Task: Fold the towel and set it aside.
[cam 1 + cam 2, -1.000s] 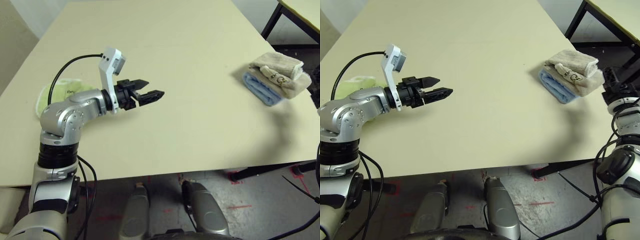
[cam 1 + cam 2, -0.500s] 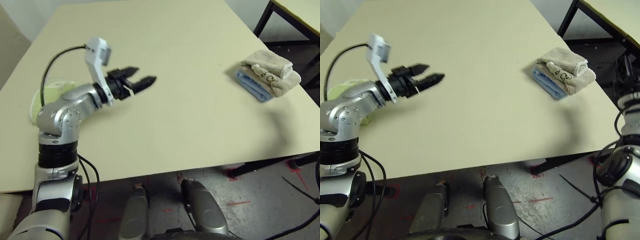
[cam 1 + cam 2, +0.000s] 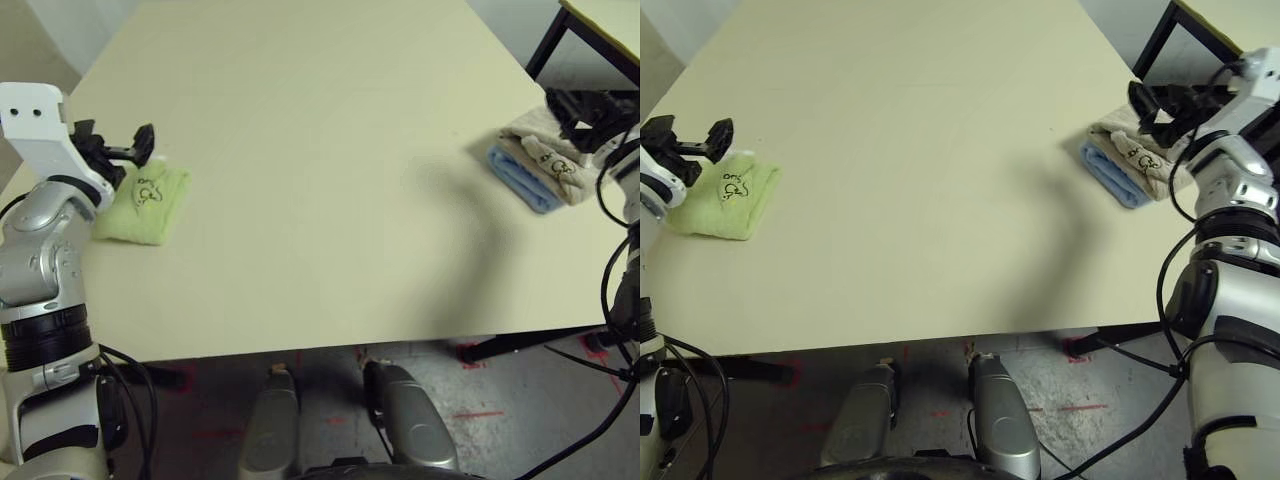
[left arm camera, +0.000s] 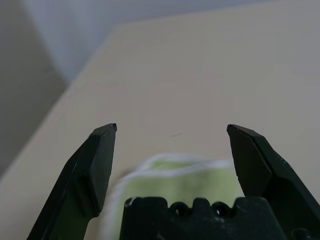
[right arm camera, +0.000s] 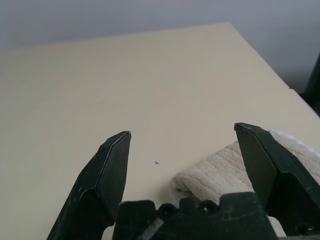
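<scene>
Now the towel (image 3: pixel 552 160) lies folded on a blue towel (image 3: pixel 522 176) at the table's (image 3: pixel 330 180) 3 o'clock edge. Both pincers are wide apart and hold nothing. Right gripper (image 3: pixel 1167 105) hangs over the towel; left gripper (image 3: pixel 118 145) hangs over a green towel (image 3: pixel 143 203) at 9 o'clock.

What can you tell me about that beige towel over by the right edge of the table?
The beige towel looks like soft, ribbed terry cloth, folded into a small thick bundle with a rolled fold along its near side. A small dark embroidered mark shows on its top. It lies on a folded light blue towel, whose edge sticks out beneath it, near the right edge of the cream table. The right gripper, jaws open, hovers just above it; whether they touch is unclear.
</scene>
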Tool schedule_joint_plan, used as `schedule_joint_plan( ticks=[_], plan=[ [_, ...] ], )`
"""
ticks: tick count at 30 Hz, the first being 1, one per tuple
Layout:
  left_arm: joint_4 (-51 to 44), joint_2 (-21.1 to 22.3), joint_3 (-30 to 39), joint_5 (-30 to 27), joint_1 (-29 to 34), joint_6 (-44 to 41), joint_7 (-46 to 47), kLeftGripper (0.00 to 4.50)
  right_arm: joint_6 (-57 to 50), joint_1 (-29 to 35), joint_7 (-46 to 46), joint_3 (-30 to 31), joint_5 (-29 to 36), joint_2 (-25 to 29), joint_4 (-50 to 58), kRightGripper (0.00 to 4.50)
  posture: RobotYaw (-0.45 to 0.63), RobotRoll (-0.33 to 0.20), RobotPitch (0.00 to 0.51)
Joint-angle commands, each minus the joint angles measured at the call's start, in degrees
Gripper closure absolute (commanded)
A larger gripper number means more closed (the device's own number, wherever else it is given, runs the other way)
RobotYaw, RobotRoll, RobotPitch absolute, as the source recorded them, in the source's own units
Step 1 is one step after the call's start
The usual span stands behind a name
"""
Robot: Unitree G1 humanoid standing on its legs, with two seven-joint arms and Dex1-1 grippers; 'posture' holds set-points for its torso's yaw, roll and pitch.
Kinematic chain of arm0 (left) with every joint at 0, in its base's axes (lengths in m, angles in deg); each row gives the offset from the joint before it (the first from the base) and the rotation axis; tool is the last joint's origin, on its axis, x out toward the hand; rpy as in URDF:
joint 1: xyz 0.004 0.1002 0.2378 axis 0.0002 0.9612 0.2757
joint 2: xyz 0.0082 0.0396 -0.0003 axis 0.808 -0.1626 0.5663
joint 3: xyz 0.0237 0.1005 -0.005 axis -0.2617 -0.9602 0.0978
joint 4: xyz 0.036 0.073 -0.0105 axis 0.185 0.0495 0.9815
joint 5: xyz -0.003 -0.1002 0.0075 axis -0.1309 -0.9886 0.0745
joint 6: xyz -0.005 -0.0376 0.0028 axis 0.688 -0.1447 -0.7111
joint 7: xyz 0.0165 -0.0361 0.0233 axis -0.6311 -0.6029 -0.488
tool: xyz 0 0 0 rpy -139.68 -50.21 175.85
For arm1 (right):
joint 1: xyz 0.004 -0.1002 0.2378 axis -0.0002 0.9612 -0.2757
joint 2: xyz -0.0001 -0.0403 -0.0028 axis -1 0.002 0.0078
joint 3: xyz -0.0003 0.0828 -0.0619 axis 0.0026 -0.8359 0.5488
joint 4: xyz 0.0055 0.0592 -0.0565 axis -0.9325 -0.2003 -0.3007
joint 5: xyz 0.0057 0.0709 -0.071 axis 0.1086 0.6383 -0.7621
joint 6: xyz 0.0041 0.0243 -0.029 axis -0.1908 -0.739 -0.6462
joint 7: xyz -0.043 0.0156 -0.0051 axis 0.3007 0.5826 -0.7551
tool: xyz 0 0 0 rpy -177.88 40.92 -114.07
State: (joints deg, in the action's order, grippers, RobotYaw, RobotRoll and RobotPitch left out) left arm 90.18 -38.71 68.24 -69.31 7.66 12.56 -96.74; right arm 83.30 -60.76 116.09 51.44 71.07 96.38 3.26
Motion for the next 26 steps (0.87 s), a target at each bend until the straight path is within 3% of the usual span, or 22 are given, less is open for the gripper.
schedule_joint_plan(
  ticks=[1,17,26],
  plan=[
    [3.9,0.7,0.0,1.3,-0.8,3.6,-0.6,0.00,1.5,-1.2,-1.0,0.0,-1.3,-0.2,-2.2,0.03,0.14,0.000,0.125],
    [5.3,-0.7,1.0,-0.5,1.1,5.4,-2.0,0.00,4.8,1.3,-6.8,-2.2,-1.5,1.7,-3.5,0.03,0.15,0.000,0.166],
    [6.4,-0.7,1.0,-0.7,1.1,6.8,-2.6,0.00,4.9,1.7,-7.3,-2.4,-1.5,1.1,-3.4,0.03,0.16,0.000,0.147]
  ],
)
